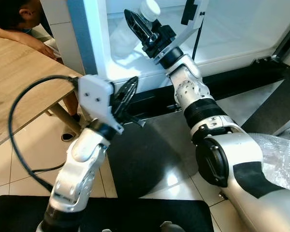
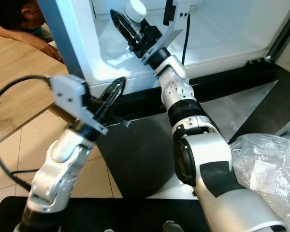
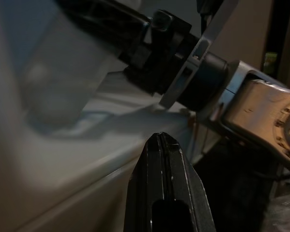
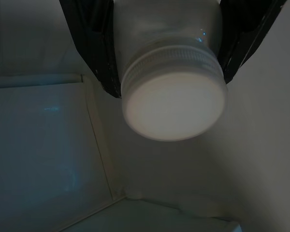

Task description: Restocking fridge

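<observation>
Reaching up into the open fridge (image 1: 222,43), the right claw (image 1: 144,23) is clenched on a bottle (image 1: 130,31); its two long black fingers (image 4: 94,43) press either side of the body just below the cap, as the right wrist view shows; the bottle is held above the fridge's white floor panel, cap tilted toward the interior.

Bottle: translucent, pale plastic body with a cloudy look; broad round white screw cap (image 4: 173,104) with fine ribbing round its rim and a flat, smooth top; no label can be made out.

Fridge: smooth glossy white inner walls and floor, brightly lit; a grey-blue upright edge (image 1: 79,34) stands at its left side; a dark sill (image 1: 241,79) runs along the bottom front; open room remains to the right of the bottle across the white floor panel.

Left claw (image 1: 128,92): held low, in front of the fridge's lower edge and apart from it, grasping nothing; its black fingers (image 3: 166,193) lie pressed together, tapering to a rounded tip; a white angular housing (image 1: 94,94) sits on that wrist, with a black cable (image 1: 19,106) looping from it.

Surroundings: a wooden surface (image 1: 14,77) with visible grain stands at the left, its corner near the left arm; a person (image 1: 14,19) leans over its far end; pale glossy floor tiles (image 1: 9,169) lie below, with a dark mat (image 1: 135,159) before the fridge; crinkled clear plastic wrap (image 2: 266,164) lies at the right, beside the right arm.
</observation>
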{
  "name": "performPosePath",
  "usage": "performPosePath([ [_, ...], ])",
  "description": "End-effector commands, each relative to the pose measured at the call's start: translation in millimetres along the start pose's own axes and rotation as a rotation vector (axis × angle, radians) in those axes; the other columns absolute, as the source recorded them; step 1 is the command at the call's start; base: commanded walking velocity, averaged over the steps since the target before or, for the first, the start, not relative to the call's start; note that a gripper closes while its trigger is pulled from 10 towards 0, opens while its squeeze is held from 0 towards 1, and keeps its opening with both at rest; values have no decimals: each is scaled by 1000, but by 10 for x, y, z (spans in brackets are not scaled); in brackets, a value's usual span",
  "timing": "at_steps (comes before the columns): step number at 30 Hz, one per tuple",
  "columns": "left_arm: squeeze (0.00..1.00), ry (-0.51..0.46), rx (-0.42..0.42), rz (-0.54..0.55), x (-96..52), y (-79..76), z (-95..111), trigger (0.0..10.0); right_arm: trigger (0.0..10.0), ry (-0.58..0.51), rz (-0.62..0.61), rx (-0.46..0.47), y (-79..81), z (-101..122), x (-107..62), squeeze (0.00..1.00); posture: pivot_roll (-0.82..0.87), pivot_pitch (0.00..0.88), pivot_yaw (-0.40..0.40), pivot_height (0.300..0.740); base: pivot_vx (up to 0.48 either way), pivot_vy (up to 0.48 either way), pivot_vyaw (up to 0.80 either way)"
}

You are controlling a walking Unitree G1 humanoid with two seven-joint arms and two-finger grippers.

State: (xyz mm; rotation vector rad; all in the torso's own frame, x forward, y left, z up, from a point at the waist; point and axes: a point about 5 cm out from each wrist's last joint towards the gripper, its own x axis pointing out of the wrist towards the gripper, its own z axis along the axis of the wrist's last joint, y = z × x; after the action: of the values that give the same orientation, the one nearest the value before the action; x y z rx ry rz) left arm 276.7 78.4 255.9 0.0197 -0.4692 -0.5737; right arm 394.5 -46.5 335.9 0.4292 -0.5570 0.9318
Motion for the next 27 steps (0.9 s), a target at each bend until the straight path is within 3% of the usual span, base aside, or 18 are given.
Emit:
performPosePath([
  [1, 0, 46, -7, -10, 82, -60, -98, 10000, 10000, 25, 43, 15, 84, -67, 56, 0, -94, 150, -19, 740, 0, 0, 0],
  [6, 0, 53, -14, 5, 208, -107, -96, 10000, 10000, 24, 49, 15, 93, -67, 68, 0, -102, 148, -12, 740, 0, 0, 0],
  [15, 0, 40, -23, 80, 214, -177, -95, 10000, 10000, 17, 57, 13, 98, -41, 87, 0, -101, 146, -16, 740, 0, 0, 0],
  [27, 0, -3, 12, 180, 198, -221, -32, 10000, 10000, -4, 85, 83, 107, -39, 88, 0, -95, 144, -20, 740, 0, 0, 0],
])
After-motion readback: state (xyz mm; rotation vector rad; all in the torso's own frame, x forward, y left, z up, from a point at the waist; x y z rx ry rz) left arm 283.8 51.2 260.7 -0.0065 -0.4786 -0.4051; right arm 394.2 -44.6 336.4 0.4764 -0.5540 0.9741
